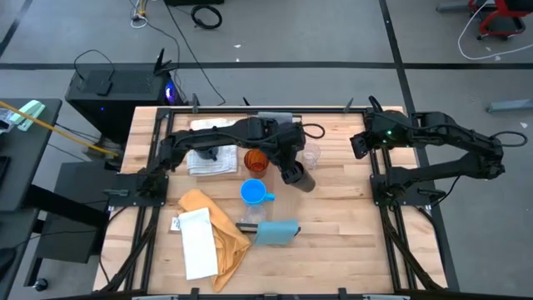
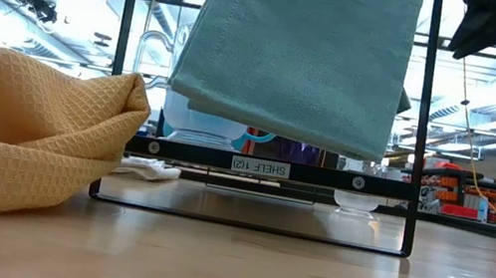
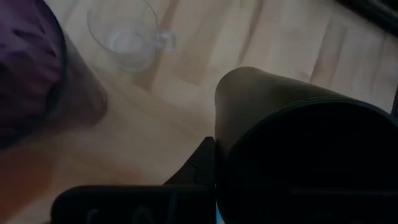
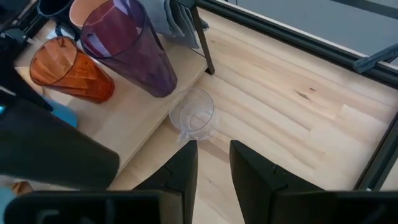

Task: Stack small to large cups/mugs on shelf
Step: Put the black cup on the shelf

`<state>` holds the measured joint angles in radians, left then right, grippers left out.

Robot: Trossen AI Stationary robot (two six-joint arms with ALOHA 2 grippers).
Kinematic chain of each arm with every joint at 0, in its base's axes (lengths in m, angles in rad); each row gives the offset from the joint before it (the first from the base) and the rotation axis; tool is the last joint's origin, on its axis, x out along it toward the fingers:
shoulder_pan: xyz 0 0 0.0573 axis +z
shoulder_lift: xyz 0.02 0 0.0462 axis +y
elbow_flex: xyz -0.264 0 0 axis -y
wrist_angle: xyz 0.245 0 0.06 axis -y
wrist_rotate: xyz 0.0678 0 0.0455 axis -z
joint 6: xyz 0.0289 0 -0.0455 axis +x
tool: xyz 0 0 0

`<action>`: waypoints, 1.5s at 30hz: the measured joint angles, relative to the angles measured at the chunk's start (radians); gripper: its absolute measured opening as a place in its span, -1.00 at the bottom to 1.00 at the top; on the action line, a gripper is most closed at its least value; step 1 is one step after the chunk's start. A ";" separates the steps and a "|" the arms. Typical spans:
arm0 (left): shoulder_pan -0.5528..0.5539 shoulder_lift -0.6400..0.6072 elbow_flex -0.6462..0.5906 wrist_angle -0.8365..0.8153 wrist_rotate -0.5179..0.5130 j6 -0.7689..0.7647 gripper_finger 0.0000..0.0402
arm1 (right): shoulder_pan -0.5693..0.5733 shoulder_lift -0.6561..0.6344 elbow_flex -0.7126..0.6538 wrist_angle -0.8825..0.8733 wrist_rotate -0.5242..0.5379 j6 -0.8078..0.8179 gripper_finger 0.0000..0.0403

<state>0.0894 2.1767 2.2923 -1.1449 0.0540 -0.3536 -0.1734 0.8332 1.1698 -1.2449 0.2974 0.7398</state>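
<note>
Your left gripper (image 1: 293,171) is clamping the black cup (image 1: 300,177), whose thin wall is pinched between its jaws in the left wrist view. Just ahead of those jaws, the clear glass (image 3: 124,34) is sitting empty on the table and the purple translucent cup (image 3: 28,65) is standing beside it, seemingly on the shelf (image 4: 146,118). Your right gripper (image 4: 211,168) is waiting with jaws apart, the glass just beyond them.

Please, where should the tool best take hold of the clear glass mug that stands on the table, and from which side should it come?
I would grip the clear glass mug by its rim wall, coming down from above. It stands upright with its mouth open upward, and the purple cup stands close beside it, so a sideways approach looks crowded. The right tool, fingers open, already faces it.
</note>
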 joint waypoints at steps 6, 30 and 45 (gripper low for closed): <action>0.036 0.007 -0.001 -0.026 -0.021 0.000 -0.96 | 0.000 -0.017 0.000 0.002 -0.006 -0.001 -0.50; 0.069 0.038 -0.002 -0.188 -0.084 0.023 -0.96 | 0.000 -0.022 0.000 0.008 -0.011 0.044 -0.50; 0.080 0.037 -0.001 -0.191 -0.112 0.051 -0.96 | 0.000 -0.022 0.000 0.013 -0.011 0.043 -0.50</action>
<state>0.1692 2.2139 2.2910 -1.3357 -0.0582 -0.3023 -0.1731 0.8116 1.1698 -1.2324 0.2863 0.7830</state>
